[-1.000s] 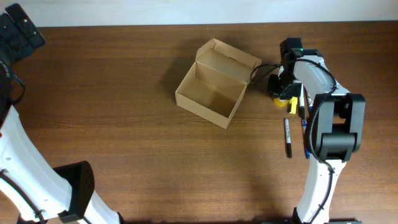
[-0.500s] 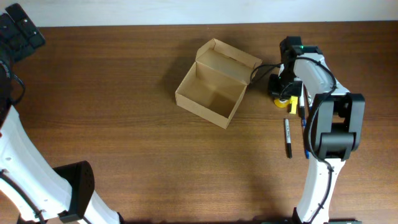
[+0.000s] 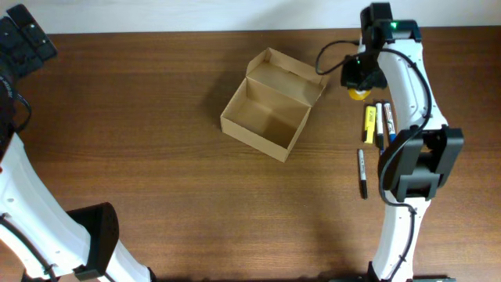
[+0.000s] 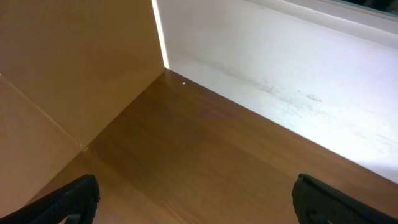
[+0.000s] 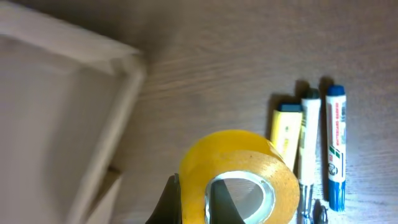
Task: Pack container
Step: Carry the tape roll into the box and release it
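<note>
While the box [image 3: 264, 119] sat open at frame centre, the right tool [image 5: 194, 200] clamped a tape roll [image 5: 239, 167] upper right beside the lid [image 3: 286, 74], likely for packing; the left tool [image 4: 196, 202] gaped idle.

The box [image 3: 266, 117] sits near the middle of the table [image 3: 156, 180], turned at an angle, its lid [image 3: 287, 72] standing open along the back right edge. To the right of the lid, the right gripper [image 3: 358, 82] holds a roll of tape [image 3: 359, 93] pinched above the tabletop. Just in front of the roll, three markers [image 3: 378, 121] lie side by side, pointing front to back. A fourth pen [image 3: 362, 172] lies alone, nearer the front and a little left of that row. The right arm [image 3: 415, 149] runs along the markers' right side. The left gripper [image 3: 23, 39] is at the far back left corner, well apart from everything.
</note>
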Motion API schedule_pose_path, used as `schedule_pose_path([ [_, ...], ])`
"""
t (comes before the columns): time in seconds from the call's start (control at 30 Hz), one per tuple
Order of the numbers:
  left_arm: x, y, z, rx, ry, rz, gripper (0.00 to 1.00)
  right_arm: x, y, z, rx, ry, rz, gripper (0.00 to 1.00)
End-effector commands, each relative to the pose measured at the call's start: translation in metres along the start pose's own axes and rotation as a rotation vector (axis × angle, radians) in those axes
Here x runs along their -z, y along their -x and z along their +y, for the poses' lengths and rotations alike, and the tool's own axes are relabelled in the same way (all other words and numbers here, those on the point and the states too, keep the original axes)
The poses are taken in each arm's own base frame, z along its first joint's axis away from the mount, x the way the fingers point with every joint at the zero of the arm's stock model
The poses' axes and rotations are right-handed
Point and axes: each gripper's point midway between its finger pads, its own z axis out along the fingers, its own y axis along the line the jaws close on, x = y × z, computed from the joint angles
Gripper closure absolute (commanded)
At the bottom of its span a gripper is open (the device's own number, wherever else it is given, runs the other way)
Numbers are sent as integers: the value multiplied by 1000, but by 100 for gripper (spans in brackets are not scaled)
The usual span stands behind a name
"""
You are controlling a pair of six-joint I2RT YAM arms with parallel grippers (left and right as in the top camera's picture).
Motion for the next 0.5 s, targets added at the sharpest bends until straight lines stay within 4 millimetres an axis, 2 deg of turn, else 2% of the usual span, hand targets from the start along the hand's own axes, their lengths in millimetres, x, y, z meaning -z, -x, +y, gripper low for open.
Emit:
schedule_pose_path([
  [0.0, -4, -1, 0, -8, 1, 10, 0, 30, 5, 35, 95, 21, -64, 96],
  [0.17, -4, -1, 0, -8, 1, 10, 0, 70, -7, 85, 242, 57, -108, 96],
  [0.3, -4, -1, 0, -8, 1, 10, 0, 97, -28, 130, 416, 88, -139, 96],
  [0.47, -4, -1, 0, -8, 1, 10, 0, 105, -59, 177, 632, 112, -138, 96],
])
